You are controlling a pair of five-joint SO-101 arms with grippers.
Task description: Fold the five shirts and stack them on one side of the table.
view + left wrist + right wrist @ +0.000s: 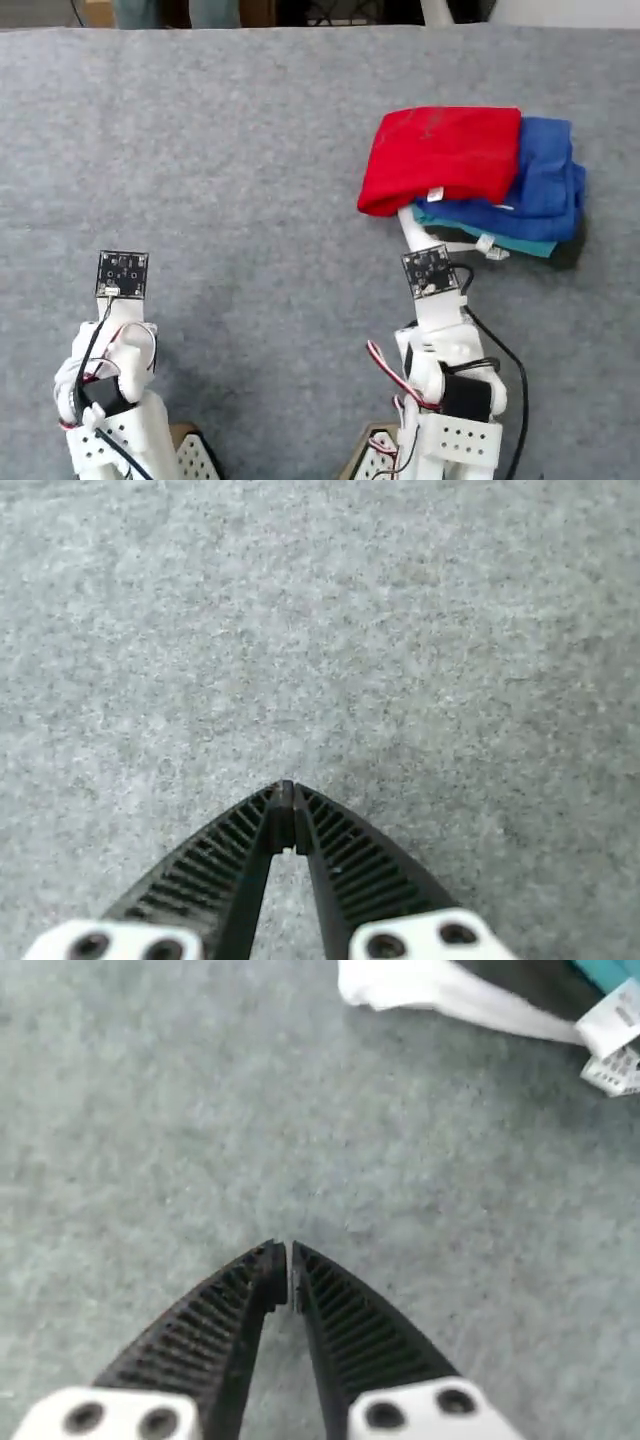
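Observation:
A stack of folded shirts lies at the right of the grey table. A red shirt [440,155] is on top, a blue shirt [548,180] under it, then a teal shirt [520,240] and a white shirt [418,230] at the bottom edge. The white shirt [460,990] and a garment label [615,1035] appear in the right wrist view. My right gripper [288,1270] is shut, empty, over bare felt just short of the stack. My left gripper [285,805] is shut, empty, over bare felt at the left. In the high view the left arm [120,300] and right arm [432,290] sit near the front edge.
Grey felt table [230,150] stretches open across the left and middle. The far table edge [300,26] runs along the top, with room clutter behind it.

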